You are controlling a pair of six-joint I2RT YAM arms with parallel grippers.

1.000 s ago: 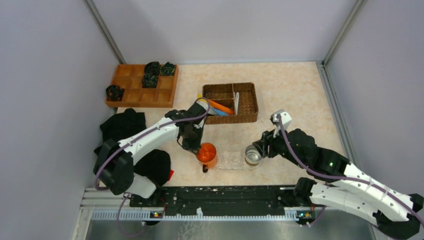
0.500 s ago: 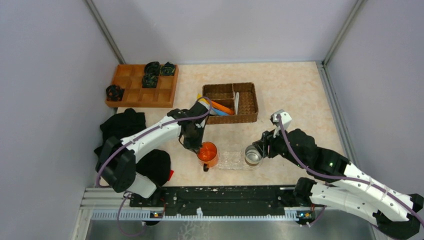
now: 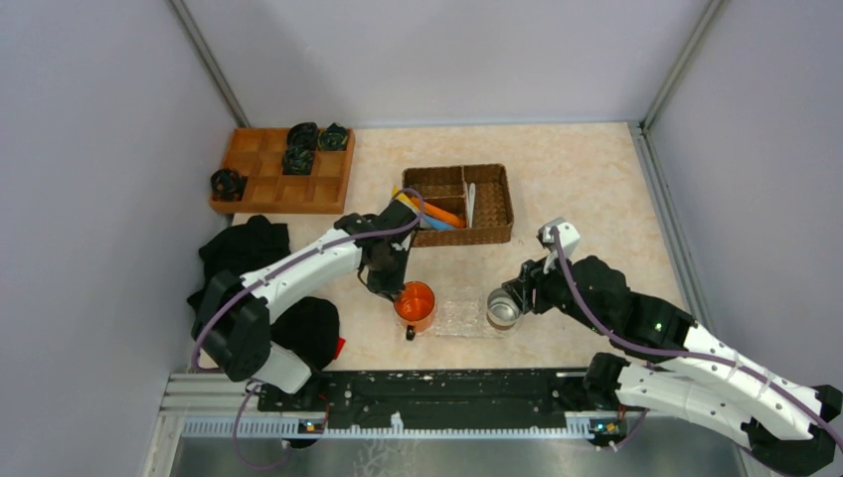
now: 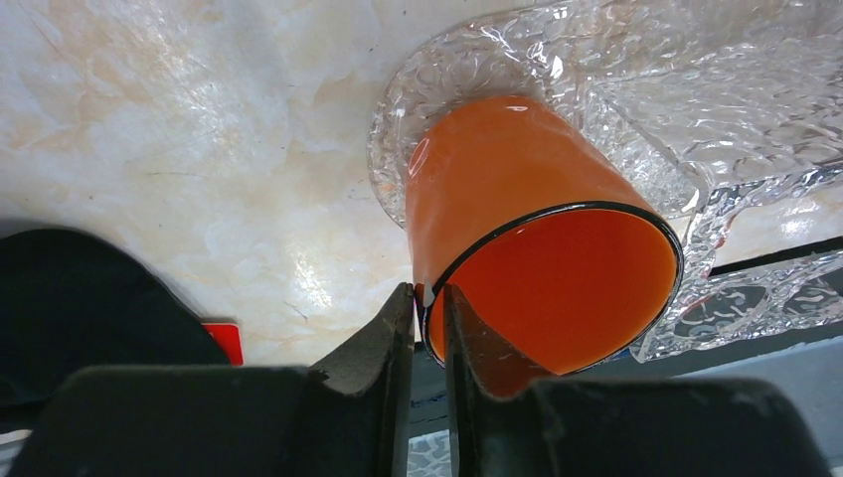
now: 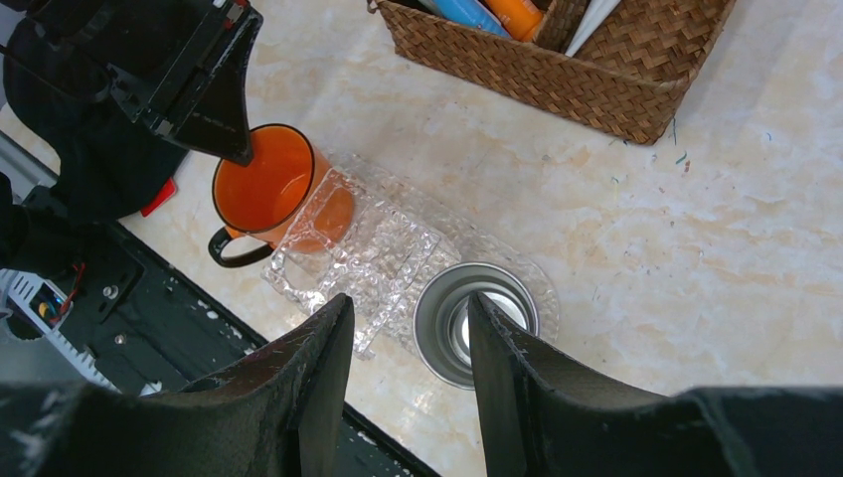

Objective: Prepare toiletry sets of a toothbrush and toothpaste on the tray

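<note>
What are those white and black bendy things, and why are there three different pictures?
They are a robot's left arm and right arm. One picture looks down from above. The other two come from small cameras on the wrists. The left gripper straddles the rim of an orange mug; I can't tell if it is squeezing. The right gripper, open, hovers over a steel cup. Both cups stand on a clear bumpy tray. Behind is a wicker basket with toothpaste tubes and a toothbrush.

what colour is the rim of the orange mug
Black: a thin black line rings the top of the mug. It shows best in the left wrist view.
</note>
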